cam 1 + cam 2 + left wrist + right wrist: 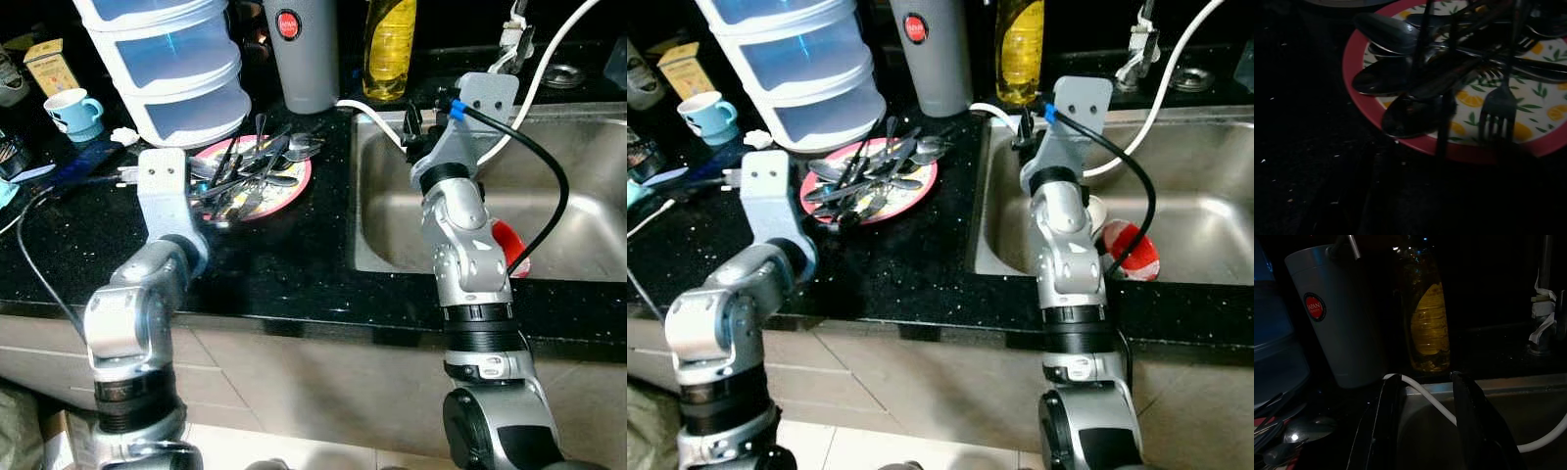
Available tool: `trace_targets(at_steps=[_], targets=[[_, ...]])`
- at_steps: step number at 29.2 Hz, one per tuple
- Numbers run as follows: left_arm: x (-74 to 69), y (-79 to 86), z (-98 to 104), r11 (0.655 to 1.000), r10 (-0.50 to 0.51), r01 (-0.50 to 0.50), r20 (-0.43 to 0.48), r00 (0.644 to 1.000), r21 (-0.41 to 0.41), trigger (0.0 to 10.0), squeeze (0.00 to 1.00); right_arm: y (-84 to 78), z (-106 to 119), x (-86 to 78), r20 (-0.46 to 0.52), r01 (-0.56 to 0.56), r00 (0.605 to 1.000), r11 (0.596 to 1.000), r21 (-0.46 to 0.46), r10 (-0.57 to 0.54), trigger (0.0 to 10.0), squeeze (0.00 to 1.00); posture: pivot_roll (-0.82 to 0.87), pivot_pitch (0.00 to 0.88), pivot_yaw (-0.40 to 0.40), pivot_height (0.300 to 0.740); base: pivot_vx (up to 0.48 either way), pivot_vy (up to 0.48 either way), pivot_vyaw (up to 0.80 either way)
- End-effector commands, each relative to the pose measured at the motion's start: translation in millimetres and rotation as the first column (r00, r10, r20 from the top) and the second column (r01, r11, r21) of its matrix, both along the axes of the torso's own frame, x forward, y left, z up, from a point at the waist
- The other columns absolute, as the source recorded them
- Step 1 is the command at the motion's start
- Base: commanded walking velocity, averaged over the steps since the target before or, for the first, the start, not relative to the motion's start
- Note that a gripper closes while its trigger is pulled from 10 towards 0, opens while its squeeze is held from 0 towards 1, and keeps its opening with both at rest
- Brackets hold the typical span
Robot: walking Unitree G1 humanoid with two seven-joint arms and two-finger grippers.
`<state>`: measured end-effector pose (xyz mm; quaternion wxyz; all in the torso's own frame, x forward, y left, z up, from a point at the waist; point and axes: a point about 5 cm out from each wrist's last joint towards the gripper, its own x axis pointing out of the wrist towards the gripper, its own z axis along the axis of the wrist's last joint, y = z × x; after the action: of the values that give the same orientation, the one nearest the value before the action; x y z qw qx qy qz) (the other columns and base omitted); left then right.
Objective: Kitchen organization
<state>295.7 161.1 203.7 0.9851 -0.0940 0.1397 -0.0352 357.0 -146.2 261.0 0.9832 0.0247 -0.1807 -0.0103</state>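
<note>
Reaching over the black speckled worktop (284, 264), the left gripper (223, 186) sits at the near rim of a red-rimmed plate with an orange print (294, 184), heaped with dark metal spoons and forks (257, 162); whether its fingers are open or shut I cannot tell. The right gripper (413, 125) hovers at the steel sink's (392, 211) back corner, over a white hose (367, 113).

Left wrist view: a fork (1498, 110) and large spoons (1396, 36) lie just ahead of the fingers on the plate.

Right wrist view: the two black fingers (1383, 431) stand apart, gripping nothing, the hose running between them; beyond stand a grey canister with a red badge (1337, 313) and a yellow bottle (1427, 318).
</note>
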Motion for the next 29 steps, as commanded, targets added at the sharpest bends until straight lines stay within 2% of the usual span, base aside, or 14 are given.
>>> trace_targets(at_steps=[1,2,3,5,6,7,12,17,23,24,25,29], targets=[[1.4,5.0,-6.0,0.999,0.019,-0.020,-0.038,0.999,-0.034,4.9,0.00,6.7,-2.2,0.8,-0.012,-0.020,1.000,1.000,-0.008,0.020,10.0,0.00,0.16,0.029,0.151,0.740,0.000,0.000,0.00],[1.4,5.0,-6.0,0.999,0.019,-0.020,-0.038,0.999,-0.034,4.9,0.00,6.7,-2.2,0.8,-0.012,-0.020,1.000,1.000,-0.008,0.020,10.0,0.00,0.16,0.029,0.151,0.740,0.000,0.000,0.00],[1.5,6.7,-8.1,0.998,0.025,-0.028,-0.051,0.998,-0.059,3.0,0.00,6.4,-2.4,0.8,-0.013,-0.020,1.000,1.000,-0.009,0.020,10.0,0.00,0.16,0.029,0.150,0.740,0.000,0.000,0.00],[1.5,6.9,-8.6,0.997,0.025,-0.029,-0.055,0.998,-0.065,3.0,0.00,6.4,-2.4,0.8,-0.013,-0.020,1.000,1.000,-0.009,0.020,10.0,0.00,0.16,0.029,0.150,0.740,0.000,0.000,0.00],[1.4,6.9,-9.2,0.997,0.023,-0.026,-0.058,0.998,-0.068,0.9,0.00,6.3,-2.4,0.9,-0.013,-0.020,1.000,1.000,-0.009,0.020,10.0,0.00,0.16,0.028,0.149,0.740,0.000,0.000,0.00],[1.3,6.6,-9.9,0.997,0.018,-0.023,-0.063,0.998,-0.073,0.0,0.00,6.3,-2.3,1.0,-0.013,-0.021,1.000,1.000,-0.009,0.021,10.0,0.00,0.16,0.028,0.148,0.740,0.000,0.000,0.00],[1.0,5.7,-13.9,0.995,0.007,-0.015,-0.087,0.996,-0.094,0.0,0.00,6.7,-1.7,1.1,-0.010,-0.023,1.000,1.000,-0.009,0.023,10.0,0.00,0.16,0.024,0.147,0.740,0.000,0.000,0.00],[1.0,6.5,-15.8,0.997,0.013,-0.020,-0.098,0.995,-0.074,0.0,0.00,6.8,-1.1,1.1,-0.008,-0.023,1.000,1.000,-0.009,0.023,10.0,0.00,0.16,0.024,0.147,0.740,0.000,0.000,0.00],[2.6,2.6,-7.1,0.999,-0.006,0.004,-0.040,0.999,-0.053,0.0,0.00,6.9,-1.1,1.3,-0.007,-0.025,1.000,1.000,-0.010,0.025,10.0,0.00,0.16,0.016,0.146,0.740,0.000,0.000,0.00],[2.9,0.5,-2.4,0.999,-0.014,0.013,-0.013,1.000,-0.042,10.0,0.00,7.1,-0.9,1.3,-0.006,-0.026,1.000,1.000,-0.010,0.026,10.0,0.00,0.16,0.011,0.145,0.740,0.000,0.000,0.00],[2.9,0.5,-2.4,0.999,-0.014,0.013,-0.013,1.000,-0.042,10.0,0.00,7.1,-0.9,1.3,-0.006,-0.026,1.000,1.000,-0.010,0.026,10.0,0.00,0.16,0.011,0.145,0.740,0.000,0.000,0.00],[4.0,-5.1,15.2,0.999,-0.031,0.027,0.097,0.995,0.040,10.0,0.00,8.0,-0.5,1.7,-0.005,-0.030,1.000,0.999,-0.011,0.030,10.0,0.00,0.16,0.007,0.143,0.740,0.000,0.000,0.00]])
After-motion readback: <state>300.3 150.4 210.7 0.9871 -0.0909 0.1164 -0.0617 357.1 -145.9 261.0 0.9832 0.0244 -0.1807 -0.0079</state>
